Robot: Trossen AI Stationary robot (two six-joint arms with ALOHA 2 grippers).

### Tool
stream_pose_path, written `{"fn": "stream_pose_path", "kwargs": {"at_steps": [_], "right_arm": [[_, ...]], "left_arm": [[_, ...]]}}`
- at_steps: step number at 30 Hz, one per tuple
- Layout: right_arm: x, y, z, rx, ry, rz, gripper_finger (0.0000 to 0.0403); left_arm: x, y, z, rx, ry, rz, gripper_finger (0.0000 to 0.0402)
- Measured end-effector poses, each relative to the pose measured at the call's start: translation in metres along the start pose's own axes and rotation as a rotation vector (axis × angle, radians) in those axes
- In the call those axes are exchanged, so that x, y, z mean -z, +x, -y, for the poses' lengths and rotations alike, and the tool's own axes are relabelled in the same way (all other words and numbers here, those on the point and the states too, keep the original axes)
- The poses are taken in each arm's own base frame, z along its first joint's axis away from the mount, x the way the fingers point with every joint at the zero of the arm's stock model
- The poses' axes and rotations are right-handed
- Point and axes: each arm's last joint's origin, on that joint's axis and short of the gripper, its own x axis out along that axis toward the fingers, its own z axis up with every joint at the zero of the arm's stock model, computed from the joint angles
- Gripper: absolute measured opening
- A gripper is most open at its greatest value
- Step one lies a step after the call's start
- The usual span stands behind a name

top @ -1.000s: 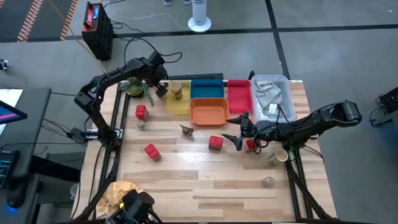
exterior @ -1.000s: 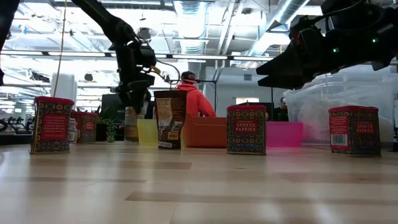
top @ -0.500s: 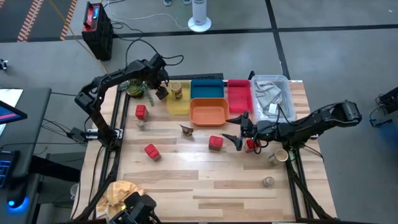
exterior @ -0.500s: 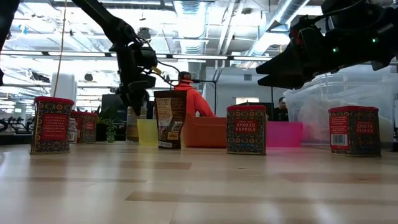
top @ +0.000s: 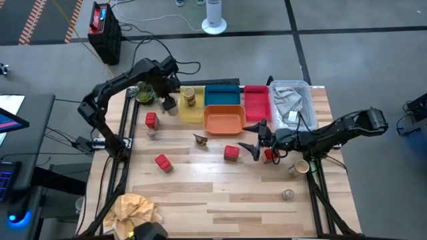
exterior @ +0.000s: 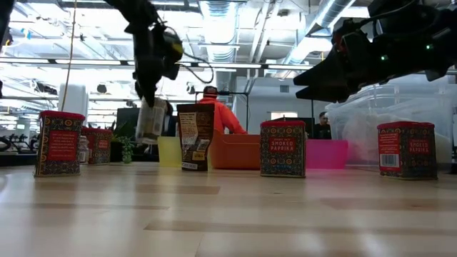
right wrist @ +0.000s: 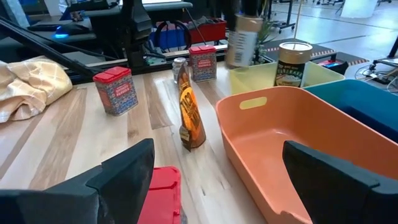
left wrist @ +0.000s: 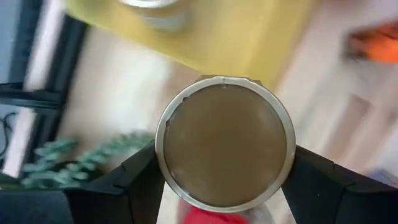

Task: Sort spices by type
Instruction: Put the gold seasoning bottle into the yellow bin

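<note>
Your left gripper (top: 168,102) is gripping a tan jar (exterior: 151,120) between its fingers (left wrist: 134,180) and holding it clear of the table. The jar is hanging just beside the yellow tray (top: 191,113), at its outer edge. A second tan jar (top: 190,97) is standing inside that tray, close to the gripper. The green plant (top: 145,94) is sitting to the left of the gripper, and a red tin (top: 151,119) with a small shaker (top: 151,133) is standing just in front of it.

Your right gripper (top: 257,140) is hovering with its fingers spread wide and nothing between them. The orange tray (top: 223,119) is lying ahead of it. A red tin (top: 231,153) is standing in front of the fingertips; another red tin (top: 268,155) is standing below the gripper. A dark brown packet (right wrist: 189,112) is standing farther ahead.
</note>
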Motion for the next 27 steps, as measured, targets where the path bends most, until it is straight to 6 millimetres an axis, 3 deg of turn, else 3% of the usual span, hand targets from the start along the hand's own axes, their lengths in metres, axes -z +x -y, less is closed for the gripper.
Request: {"fn": "stream_pose_path", "kwargs": {"at_steps": [12, 22, 27], "right_arm": [[0.000, 0.000, 0.000, -0.001, 0.007, 0.000, 0.0379], [0.000, -0.001, -0.002, -0.010, 0.005, -0.002, 0.0379], [0.001, -0.001, -0.002, -0.010, 0.003, -0.008, 0.0379]], "left_arm": [[-0.017, -0.025, 0.037, 0.005, 0.124, 0.048, 0.0260], [-0.038, -0.028, 0.039, -0.059, 0.144, 0.243, 0.0260], [-0.040, -0.027, 0.037, -0.078, 0.143, 0.260, 0.0260]]}}
